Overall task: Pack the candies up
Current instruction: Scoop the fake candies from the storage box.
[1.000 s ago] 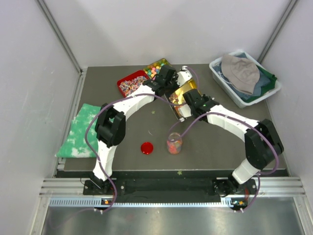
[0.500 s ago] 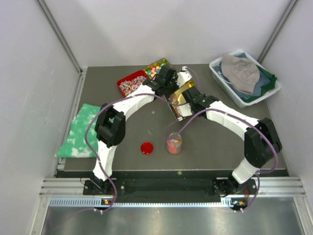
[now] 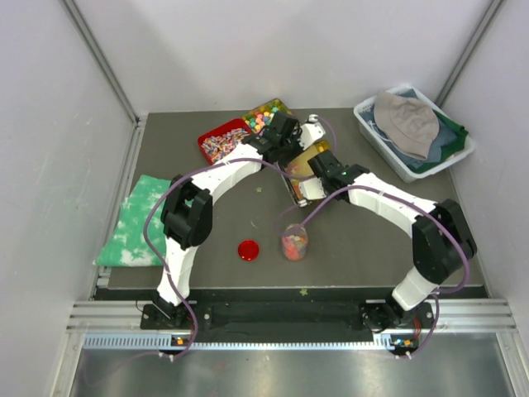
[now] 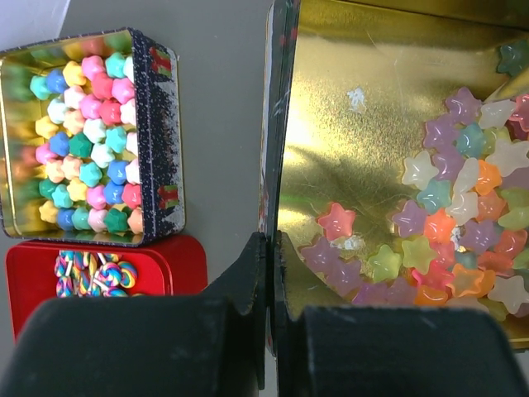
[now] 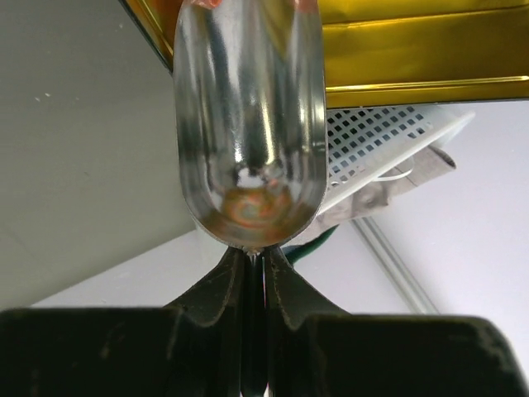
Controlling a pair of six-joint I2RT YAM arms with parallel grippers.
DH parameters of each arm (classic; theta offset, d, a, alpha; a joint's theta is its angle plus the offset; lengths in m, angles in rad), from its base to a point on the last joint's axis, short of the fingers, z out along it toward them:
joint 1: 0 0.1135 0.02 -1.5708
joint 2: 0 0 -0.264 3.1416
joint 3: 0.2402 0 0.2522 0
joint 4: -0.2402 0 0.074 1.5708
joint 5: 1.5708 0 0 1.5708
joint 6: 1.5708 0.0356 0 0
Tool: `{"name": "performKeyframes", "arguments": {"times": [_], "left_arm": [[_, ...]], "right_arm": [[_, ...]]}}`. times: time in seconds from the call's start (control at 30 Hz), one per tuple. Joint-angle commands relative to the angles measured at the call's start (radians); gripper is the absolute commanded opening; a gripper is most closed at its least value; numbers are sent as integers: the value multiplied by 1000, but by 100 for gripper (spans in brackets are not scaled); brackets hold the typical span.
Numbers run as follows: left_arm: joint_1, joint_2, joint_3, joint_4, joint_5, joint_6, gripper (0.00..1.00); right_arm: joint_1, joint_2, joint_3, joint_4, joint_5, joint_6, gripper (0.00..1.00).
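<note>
Candies (image 4: pixel 446 227) in gold tin (image 4: pixel 347 165), left pincer (image 4: pixel 269 244) pinching its wall, right pincer (image 5: pixel 257 258) pinching scoop (image 5: pixel 248 124).

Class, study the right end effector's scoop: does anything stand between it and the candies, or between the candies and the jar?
Nothing visible does. The scoop has its tip at the gold tin holding the candies; the jar stands open, its red lid lying apart.

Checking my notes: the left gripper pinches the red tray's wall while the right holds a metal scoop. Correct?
No. The left gripper pinches the wall of the gold tin, not the red tray, per the left wrist view. The right gripper does hold the metal scoop.
</note>
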Motion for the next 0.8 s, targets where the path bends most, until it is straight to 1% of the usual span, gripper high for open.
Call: {"name": "performKeyframes", "arguments": {"times": [0.0,0.1,0.2,0.37,0.53,0.67,0.7,0.77], "left_arm": [[-3,-83,78,113,42,-59,0],[-3,-83,78,113,42,-59,0],[-6,-83,78,114,39,-57,0],[-4,-81,74,111,40,-57,0],[-4,-80,72,109,40,-60,0],[-4,-78,78,108,45,-66,0],[-6,-78,80,108,46,-66,0],[-7,-75,86,105,46,-68,0]], "right_arm": [[16,31,46,-104,-110,123,0],[6,35,104,-159,-187,159,0],[-1,28,120,-191,-235,147,0],[-26,21,103,-179,-224,107,0],[-27,26,17,-74,-190,81,0],[-29,23,-92,51,-189,37,0],[-27,21,-104,95,-200,20,0],[-29,38,-112,112,-210,23,0]]}}
